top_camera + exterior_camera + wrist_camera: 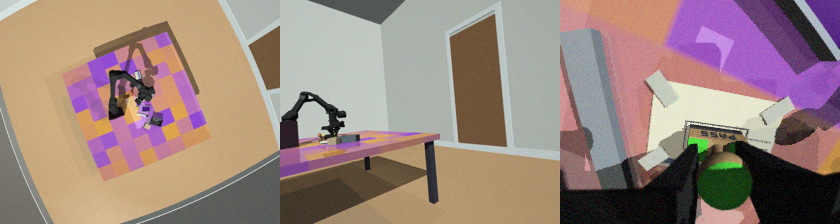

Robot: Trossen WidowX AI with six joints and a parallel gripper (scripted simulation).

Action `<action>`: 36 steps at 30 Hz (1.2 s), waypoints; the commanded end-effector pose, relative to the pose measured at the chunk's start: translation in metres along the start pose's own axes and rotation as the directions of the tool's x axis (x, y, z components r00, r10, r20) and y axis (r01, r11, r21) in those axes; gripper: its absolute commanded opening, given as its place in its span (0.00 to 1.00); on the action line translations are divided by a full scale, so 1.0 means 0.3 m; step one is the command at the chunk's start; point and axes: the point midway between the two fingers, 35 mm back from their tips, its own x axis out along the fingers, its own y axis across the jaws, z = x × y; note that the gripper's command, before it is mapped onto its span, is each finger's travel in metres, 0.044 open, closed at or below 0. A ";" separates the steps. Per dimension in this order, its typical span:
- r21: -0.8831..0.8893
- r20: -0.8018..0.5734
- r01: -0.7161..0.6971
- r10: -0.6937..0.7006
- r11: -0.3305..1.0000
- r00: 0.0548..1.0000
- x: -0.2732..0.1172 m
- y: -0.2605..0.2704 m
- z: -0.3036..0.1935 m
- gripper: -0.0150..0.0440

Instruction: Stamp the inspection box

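My gripper (143, 98) (334, 132) (716, 148) is shut on the PASS stamp, whose round green knob (725, 186) fills the lower middle of the wrist view. The stamp's tan base carries a dark PASS label (717, 135) and lies within the outline of the inspection box (716, 124) as seen from the wrist. Whether its face touches the card is hard to tell. The cream card (705, 102) has pale tape pieces at its visible corners. Any print under the stamp is hidden. The ink pad (146, 109) (830, 12) is dark purple with a pale rim.
A red-knobbed stamp (131, 92) (319, 134) and a yellow-knobbed one (137, 107) (323, 135) stand nearby. A white bar (142, 114) (323, 142), a dark box (156, 121) (350, 138) and a tan block (147, 126) (334, 141) lie beyond the pad. A grey bar (595, 105) is left of the card.
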 end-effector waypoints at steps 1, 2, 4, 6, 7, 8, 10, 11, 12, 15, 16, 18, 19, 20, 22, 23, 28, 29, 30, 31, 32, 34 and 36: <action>-0.001 -0.004 0.002 -0.002 1.000 1.000 0.002 -0.002 -0.004 0.25; -0.001 -0.004 0.002 -0.002 1.000 1.000 0.000 -0.001 -0.004 0.25; -0.001 -0.003 0.002 -0.002 1.000 1.000 -0.003 -0.001 -0.003 0.25; -0.001 -0.003 0.002 -0.002 1.000 1.000 -0.007 -0.001 -0.003 0.25; -0.001 -0.003 0.002 -0.002 1.000 1.000 -0.008 -0.001 -0.003 0.25; -0.001 -0.003 0.002 -0.002 1.000 1.000 -0.010 -0.001 -0.003 0.25; -0.001 -0.003 0.002 -0.002 1.000 1.000 -0.013 -0.001 -0.003 0.25; -0.001 -0.003 0.002 -0.002 1.000 1.000 -0.015 -0.001 -0.003 0.25; -0.001 -0.003 0.002 -0.002 1.000 1.000 -0.016 -0.001 -0.003 0.25; -0.001 -0.003 0.002 -0.002 1.000 1.000 -0.021 -0.001 -0.003 0.25; -0.001 -0.003 0.002 -0.002 1.000 1.000 -0.023 -0.001 -0.003 0.25; -0.001 -0.003 0.002 -0.002 1.000 1.000 -0.026 -0.001 -0.003 0.25; -0.001 -0.003 0.002 -0.002 1.000 1.000 -0.027 -0.001 -0.003 0.25; -0.001 -0.003 0.002 -0.002 1.000 1.000 -0.028 -0.001 -0.003 0.25; -0.001 -0.003 0.002 -0.002 1.000 1.000 -0.029 -0.001 -0.003 0.25; -0.001 -0.003 0.002 -0.002 1.000 1.000 -0.030 -0.001 -0.003 0.25; -0.001 -0.002 0.002 -0.002 1.000 1.000 -0.053 0.001 -0.001 0.25; -0.001 -0.002 0.002 -0.002 1.000 1.000 -0.058 0.002 0.000 0.25; -0.001 -0.001 0.002 -0.002 1.000 1.000 -0.063 0.002 0.000 0.25; -0.001 -0.001 0.002 -0.002 1.000 1.000 -0.068 0.002 0.001 0.25; -0.001 -0.001 0.003 -0.003 1.000 1.000 -0.074 0.003 0.001 0.25; -0.001 -0.001 0.003 -0.003 1.000 1.000 -0.084 0.003 0.002 0.25; -0.001 0.000 0.003 -0.003 1.000 1.000 -0.095 0.004 0.003 0.25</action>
